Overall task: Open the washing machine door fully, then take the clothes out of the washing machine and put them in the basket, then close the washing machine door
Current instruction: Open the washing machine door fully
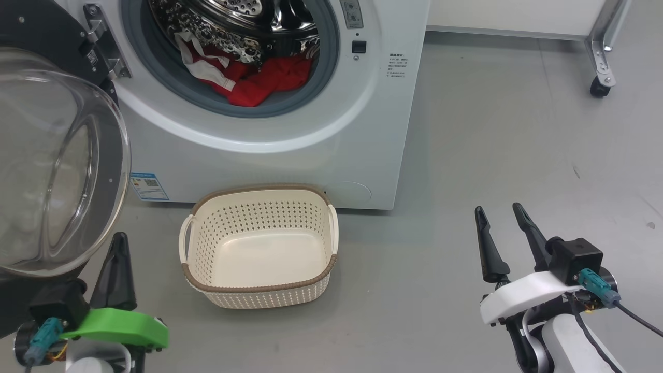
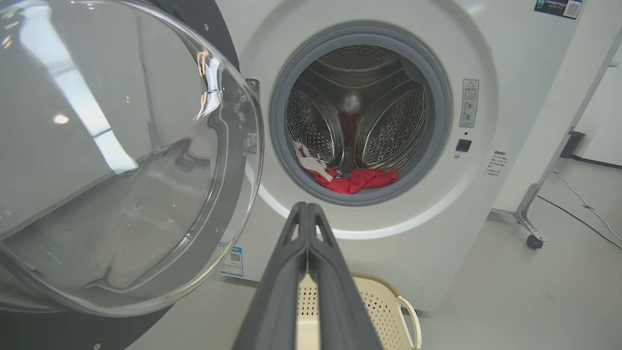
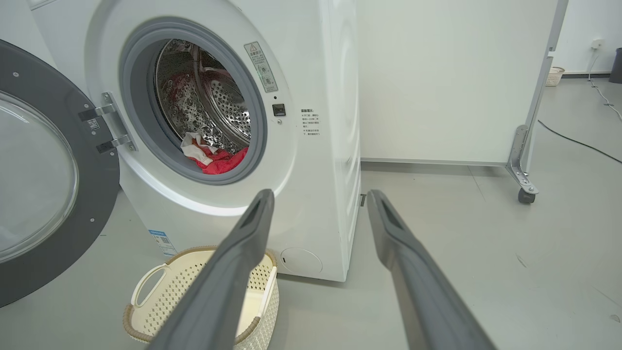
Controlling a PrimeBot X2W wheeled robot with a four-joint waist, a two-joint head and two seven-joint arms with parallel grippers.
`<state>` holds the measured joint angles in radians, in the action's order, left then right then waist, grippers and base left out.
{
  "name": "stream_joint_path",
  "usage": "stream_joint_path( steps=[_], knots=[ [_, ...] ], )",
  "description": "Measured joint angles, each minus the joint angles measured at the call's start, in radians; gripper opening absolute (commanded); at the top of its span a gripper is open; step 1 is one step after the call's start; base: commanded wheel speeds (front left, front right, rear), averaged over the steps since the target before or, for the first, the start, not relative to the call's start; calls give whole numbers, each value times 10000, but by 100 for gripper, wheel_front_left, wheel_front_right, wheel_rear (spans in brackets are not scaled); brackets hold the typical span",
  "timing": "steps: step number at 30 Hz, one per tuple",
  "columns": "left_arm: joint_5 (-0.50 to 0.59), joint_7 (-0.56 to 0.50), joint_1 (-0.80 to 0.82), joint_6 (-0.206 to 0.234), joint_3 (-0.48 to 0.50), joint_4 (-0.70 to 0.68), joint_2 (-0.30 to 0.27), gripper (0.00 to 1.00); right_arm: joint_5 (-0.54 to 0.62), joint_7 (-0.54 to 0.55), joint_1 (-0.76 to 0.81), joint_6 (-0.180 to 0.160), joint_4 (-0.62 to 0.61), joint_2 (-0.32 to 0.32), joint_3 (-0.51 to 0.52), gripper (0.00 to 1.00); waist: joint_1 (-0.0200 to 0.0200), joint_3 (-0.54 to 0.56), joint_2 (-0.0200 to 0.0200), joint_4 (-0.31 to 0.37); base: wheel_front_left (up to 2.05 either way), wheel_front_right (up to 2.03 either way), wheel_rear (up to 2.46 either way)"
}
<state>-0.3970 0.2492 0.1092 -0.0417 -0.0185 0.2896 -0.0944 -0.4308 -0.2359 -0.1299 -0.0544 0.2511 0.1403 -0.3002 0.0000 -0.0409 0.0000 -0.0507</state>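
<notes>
Nearest, at lower left: left gripper [image 1: 120,241] pinched shut on nothing, just beside the swung-open door [image 1: 52,166]; right gripper [image 1: 498,208] spread wide and empty, well apart over the floor.

Red clothes [image 1: 269,80] heaped at the front lip of the drum inside the washing machine [image 1: 311,155], partly over the grey seal; basket [image 1: 259,189] empty on the floor just in front, below the opening. Probably calls for a reach into the drum next. Risks from here: clipping the door's glass bulge with the left arm, so near it; snagging fabric on the seal and lifting only part; dropping cloth short of the small basket.
</notes>
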Motion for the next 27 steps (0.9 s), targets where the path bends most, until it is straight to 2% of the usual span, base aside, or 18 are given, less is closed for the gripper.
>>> stream_joint_path(
  steps=[1, 2, 3, 4, 27],
  knots=[
    [0, 0, -52, 0, -38, -58, 25, 2, 0, -4, 7, 0, -23, 0, 12, 100, 0, 9, 1, 53, 0, 0, 0],
    [0, 2, -95, -6, -125, -81, 63, 20, 0, -29, 29, -10, -42, 2, 58, 100, 0, 14, 0, 96, 0, 0, 0],
    [0, 2, -151, -40, -182, -98, 113, 43, 0, -33, 60, -10, -63, 4, 82, 100, 0, 15, 0, 128, 0, 0, 0],
    [6, 2, -202, -48, -209, -117, 148, 100, 0, -35, 106, -10, -82, 6, 88, 100, 0, 13, 0, 148, 0, 0, 0],
    [380, 29, -603, -38, -443, -481, 176, 100, 4, -75, 170, 4, -125, -4, 38, 100, 0, 68, 0, 220, 0, 0, 0]
  ],
)
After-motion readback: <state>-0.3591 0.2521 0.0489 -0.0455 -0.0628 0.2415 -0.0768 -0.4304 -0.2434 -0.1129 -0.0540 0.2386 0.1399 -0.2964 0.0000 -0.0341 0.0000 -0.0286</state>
